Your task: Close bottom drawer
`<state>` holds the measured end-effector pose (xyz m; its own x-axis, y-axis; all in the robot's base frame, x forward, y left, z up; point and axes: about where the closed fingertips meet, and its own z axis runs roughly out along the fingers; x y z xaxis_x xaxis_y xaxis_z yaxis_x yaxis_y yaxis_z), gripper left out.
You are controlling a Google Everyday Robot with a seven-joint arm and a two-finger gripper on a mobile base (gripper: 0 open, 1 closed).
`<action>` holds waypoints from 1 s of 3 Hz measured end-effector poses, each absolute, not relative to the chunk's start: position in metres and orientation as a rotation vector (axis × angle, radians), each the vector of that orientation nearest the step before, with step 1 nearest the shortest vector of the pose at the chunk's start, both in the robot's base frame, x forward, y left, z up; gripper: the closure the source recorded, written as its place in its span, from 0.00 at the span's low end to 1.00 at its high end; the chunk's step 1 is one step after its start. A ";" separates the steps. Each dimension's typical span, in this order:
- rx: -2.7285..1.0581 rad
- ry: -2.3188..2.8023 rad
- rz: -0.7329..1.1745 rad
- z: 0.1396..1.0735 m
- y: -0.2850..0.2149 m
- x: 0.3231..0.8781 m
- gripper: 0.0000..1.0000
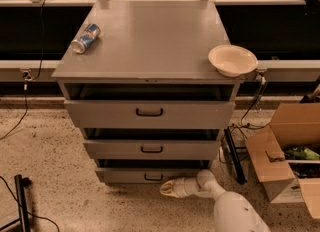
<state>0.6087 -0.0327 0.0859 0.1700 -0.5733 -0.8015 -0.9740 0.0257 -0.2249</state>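
Note:
The grey cabinet [150, 41] has three drawers, all pulled out a little. The bottom drawer [125, 175] has the slimmest front and a small black handle [153, 177]; it sits just above the floor. My gripper [167, 188] is at the end of the white arm [210, 188] coming from the lower right. It is low, right in front of the bottom drawer's front, just below and right of the handle. Whether it touches the panel is unclear.
A blue can [85, 38] lies on the cabinet top at the left and a cream bowl [232, 59] sits at its right edge. An open cardboard box [287, 151] stands on the floor to the right. Cables and a black object [21, 196] lie at lower left.

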 end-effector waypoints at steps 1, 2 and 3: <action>-1.635 1.498 0.624 0.083 -0.035 0.616 1.00; -1.631 1.487 0.617 0.083 -0.034 0.622 1.00; -1.611 1.469 0.598 0.091 -0.034 0.625 1.00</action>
<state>0.6247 -0.0344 0.0910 0.1947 -0.5536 -0.8097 -0.9617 0.0546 -0.2686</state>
